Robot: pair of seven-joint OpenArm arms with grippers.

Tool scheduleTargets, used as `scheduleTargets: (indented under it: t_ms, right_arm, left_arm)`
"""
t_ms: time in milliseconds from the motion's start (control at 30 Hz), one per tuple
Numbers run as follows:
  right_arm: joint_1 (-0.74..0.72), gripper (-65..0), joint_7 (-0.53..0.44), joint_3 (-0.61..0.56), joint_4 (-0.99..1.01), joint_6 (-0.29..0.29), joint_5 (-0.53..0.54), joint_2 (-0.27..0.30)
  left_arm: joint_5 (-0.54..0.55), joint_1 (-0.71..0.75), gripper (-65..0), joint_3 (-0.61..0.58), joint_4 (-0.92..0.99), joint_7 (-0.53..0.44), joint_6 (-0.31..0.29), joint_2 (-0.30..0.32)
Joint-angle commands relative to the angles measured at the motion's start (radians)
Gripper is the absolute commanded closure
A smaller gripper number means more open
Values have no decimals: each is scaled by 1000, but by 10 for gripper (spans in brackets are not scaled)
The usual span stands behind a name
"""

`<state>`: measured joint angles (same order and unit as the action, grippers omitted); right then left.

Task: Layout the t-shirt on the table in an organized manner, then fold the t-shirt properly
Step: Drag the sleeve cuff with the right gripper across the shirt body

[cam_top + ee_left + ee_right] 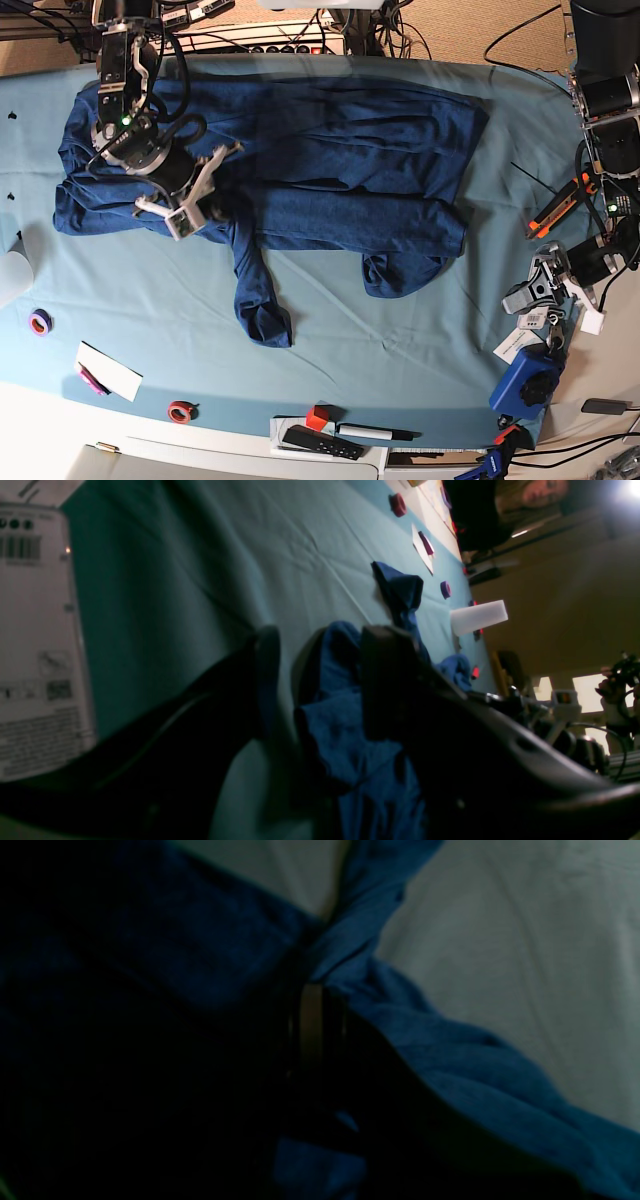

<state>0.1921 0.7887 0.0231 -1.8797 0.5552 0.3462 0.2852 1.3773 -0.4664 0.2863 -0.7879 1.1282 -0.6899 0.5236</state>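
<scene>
The t-shirt (330, 165) lies spread across the upper half of the base view, its dark navy body wrinkled and partly doubled over, one long sleeve trailing down toward the middle of the frame and ending in a crumpled cuff. The right gripper (205, 205), at the upper left of that view, has its jaws pressed together, pinching a fold of the t-shirt where the sleeve meets the body; its wrist view shows blue cloth bunched up against the dark fingers. The left gripper (545, 285) sits at the right edge of the base view, off the garment, jaws spread with nothing between them. The table (400, 330) is draped in smooth light teal cloth with faint creases and white showing along the lower edge. Along that lower part lie a purple tape roll (40, 322), a red tape roll (181, 411), a white card (108, 370), a small red block (318, 417) and a black marker (375, 433). Cables and equipment crowd the top edge.
</scene>
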Motion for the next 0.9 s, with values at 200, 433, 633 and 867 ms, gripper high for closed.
scheduleTargets:
  t_ms: [200, 433, 633, 867]
  right_arm:
    - [-4, -126, -24, 4, -18, 18, 66, 11]
    - [-4, -193, -58, 4, -18, 18, 84, -5]
    - [-7, -193, -135, 4, -18, 18, 83, -31]
    - [-36, -193, -185, 4, -18, 16, 83, -64]
  left_arm:
    - [28, -30, -268, 4, -15, -15, -8, 19]
    - [28, -30, -268, 4, -15, -23, -8, 19]
    - [28, -29, -268, 4, -16, -23, -8, 19]
    - [14, -29, -268, 4, -15, -23, -8, 19]
